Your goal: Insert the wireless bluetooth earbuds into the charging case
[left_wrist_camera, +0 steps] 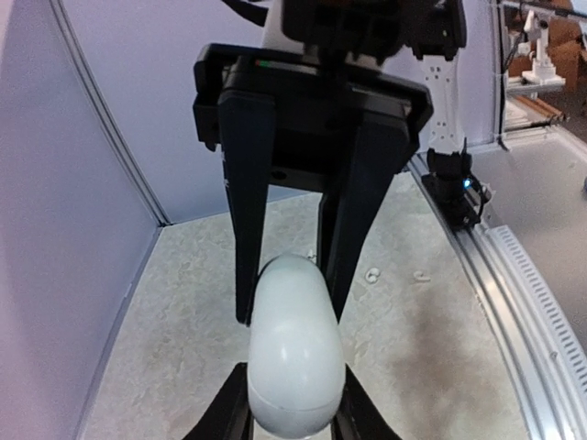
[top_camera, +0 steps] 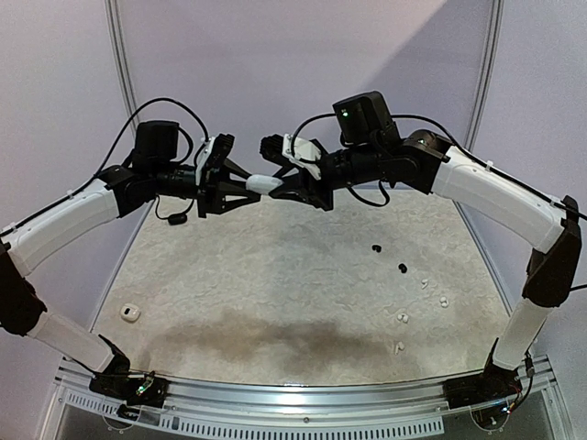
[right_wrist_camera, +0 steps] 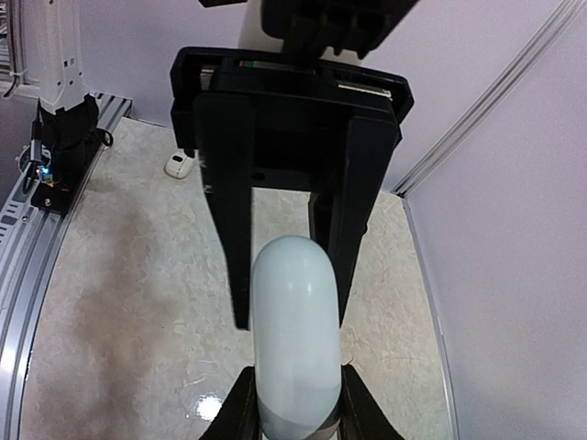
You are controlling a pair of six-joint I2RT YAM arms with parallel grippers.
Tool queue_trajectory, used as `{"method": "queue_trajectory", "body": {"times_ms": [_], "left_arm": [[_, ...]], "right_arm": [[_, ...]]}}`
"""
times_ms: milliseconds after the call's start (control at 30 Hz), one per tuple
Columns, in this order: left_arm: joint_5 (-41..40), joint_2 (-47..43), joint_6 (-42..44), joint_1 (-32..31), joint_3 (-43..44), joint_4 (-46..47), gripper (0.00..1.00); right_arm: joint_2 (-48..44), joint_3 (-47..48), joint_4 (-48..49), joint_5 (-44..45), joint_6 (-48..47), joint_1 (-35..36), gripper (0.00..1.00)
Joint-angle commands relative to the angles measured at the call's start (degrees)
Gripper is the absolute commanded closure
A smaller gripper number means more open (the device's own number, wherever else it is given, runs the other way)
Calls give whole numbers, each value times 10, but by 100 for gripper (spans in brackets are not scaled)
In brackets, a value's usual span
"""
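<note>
Closest to both wrist cameras is the white charging case (left_wrist_camera: 295,353), a smooth pebble held in the air above the table (top_camera: 275,275). The left tool (top_camera: 255,186) is clenched on one end of it and the right tool (top_camera: 278,189) on the other end, so the two tools face each other with the case between them. Its long axis lies about level and runs from one tool to the other. A thin seam shows near the end that the left tool holds; the lid looks closed, so I judge that opening it comes first.

Both black earbuds (top_camera: 375,247) and the four white earbuds (top_camera: 443,300) lie scattered on the right part of the table, below the case and well apart from it. None of them is in the case yet. They lie down and to the right of the tools, clearly nearer to the right arm, so I think the right tool should fetch them while the left one holds the case. A second case (top_camera: 128,313) rests on the table at the left, near the left arm.
</note>
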Motion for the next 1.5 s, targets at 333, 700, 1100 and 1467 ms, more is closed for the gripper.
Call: {"method": "queue_trajectory", "body": {"times_ms": [333,700,1100,1467], "left_arm": [[2,4,-7,-9,-9,20,100],[-6,-6,30,-9,-23,31,100],[-30,-16,179,-11,-26,-43,100],[-35,-18,223,-11,-29,-81,100]], "right_arm": [[5,5,37,7,24,3,78],[8,-17,91,21,69,3,53],[10,-15,94,39,74,1,54],[11,-17,90,39,79,-1,54]]}}
